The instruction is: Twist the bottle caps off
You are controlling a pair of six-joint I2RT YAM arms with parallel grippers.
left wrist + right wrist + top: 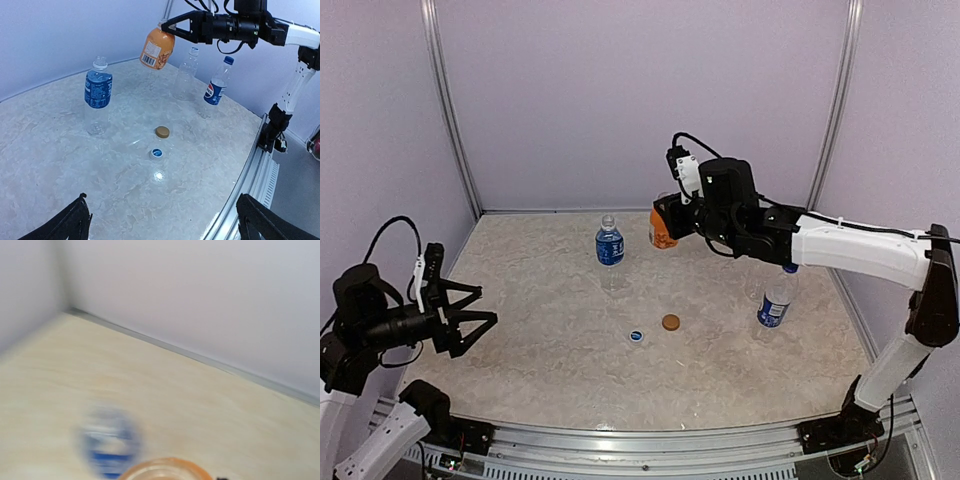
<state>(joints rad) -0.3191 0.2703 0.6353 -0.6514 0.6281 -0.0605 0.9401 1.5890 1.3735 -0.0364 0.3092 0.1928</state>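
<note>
Far left: left gripper point(487, 304) over the table point(540, 380) edge, fingers spread wide, holding nothing. Mid-table: blue-labelled bottle point(609, 245) upright, neck bare. In front of it, blue cap point(636, 337) and brown cap point(670, 322) lie loose, near each other. Right gripper point(665, 215) clamped on the top of the orange bottle point(661, 232), lifted and tilted. Far right: unlabelled bottle point(185, 75) and second labelled bottle point(774, 302) stand capped.

Orange bottle point(157, 48); blue-labelled bottle point(98, 90); brown cap point(162, 132); beige marbled table point(50, 150).
</note>
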